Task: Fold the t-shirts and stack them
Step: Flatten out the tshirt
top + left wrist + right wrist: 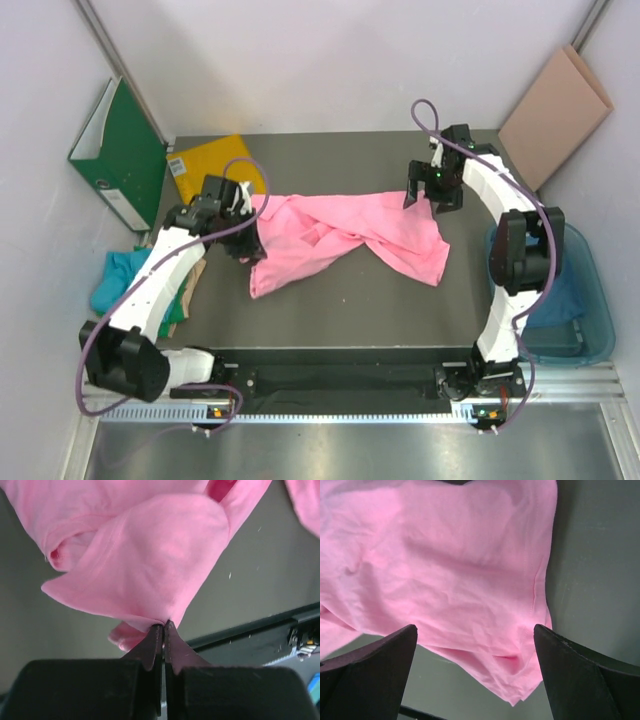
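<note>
A bright pink t-shirt lies crumpled across the dark table, stretched from left to right. My left gripper is at its left end, shut on a pinched fold of the pink cloth; in the left wrist view the jaws meet with the fabric bunched at their tips. My right gripper hovers over the shirt's right end, open. In the right wrist view its fingers straddle a corner of the shirt without touching it. Teal and green t-shirts lie heaped off the table's left edge.
A yellow square sheet lies at the back left beside a standing green binder. A tan board leans on the right wall. A blue plastic bin holding dark bluish cloth sits off the table's right edge.
</note>
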You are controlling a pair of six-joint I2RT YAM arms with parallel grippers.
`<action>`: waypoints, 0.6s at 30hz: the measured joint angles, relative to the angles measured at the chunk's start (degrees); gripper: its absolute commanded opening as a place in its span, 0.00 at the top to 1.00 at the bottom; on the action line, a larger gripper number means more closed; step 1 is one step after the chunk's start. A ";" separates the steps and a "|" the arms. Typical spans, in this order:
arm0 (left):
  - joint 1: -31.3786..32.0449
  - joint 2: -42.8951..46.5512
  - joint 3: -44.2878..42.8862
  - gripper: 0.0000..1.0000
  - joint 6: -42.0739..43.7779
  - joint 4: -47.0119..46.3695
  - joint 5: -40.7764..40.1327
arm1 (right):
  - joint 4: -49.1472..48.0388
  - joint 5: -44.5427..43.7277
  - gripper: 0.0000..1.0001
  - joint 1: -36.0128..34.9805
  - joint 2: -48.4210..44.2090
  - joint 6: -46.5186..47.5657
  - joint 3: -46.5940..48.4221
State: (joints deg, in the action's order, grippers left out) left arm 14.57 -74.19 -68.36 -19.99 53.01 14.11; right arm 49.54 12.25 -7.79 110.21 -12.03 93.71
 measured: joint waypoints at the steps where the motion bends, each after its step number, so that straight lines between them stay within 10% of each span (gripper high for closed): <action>1: 0.02 1.53 1.75 1.00 -0.66 1.03 0.00 | 0.15 0.33 0.00 -0.04 0.63 -0.11 0.63; 2: 0.07 2.67 3.06 0.99 -1.18 1.97 0.04 | 0.33 0.63 0.00 -0.09 1.05 -0.20 1.20; 3: 0.11 4.09 4.85 0.69 -1.75 2.64 0.15 | 0.66 1.01 0.00 -0.13 1.64 -0.22 2.01; 4: 0.13 5.27 6.47 0.15 -2.36 3.54 0.31 | 0.87 1.22 0.00 -0.22 2.19 -0.24 2.82; 5: 0.15 6.10 7.85 0.01 -2.54 4.61 0.46 | 0.98 1.40 0.00 -0.35 2.78 -0.26 3.52; 18: 0.02 0.87 -1.60 0.08 -5.46 -0.74 -10.84 | 1.49 2.47 0.00 -0.81 4.81 -0.48 5.84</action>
State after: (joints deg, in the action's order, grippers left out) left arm 14.59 -73.32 -69.95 -25.45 52.27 3.27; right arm 51.03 14.72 -8.60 115.02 -12.51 99.55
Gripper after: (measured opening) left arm 0.944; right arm 0.996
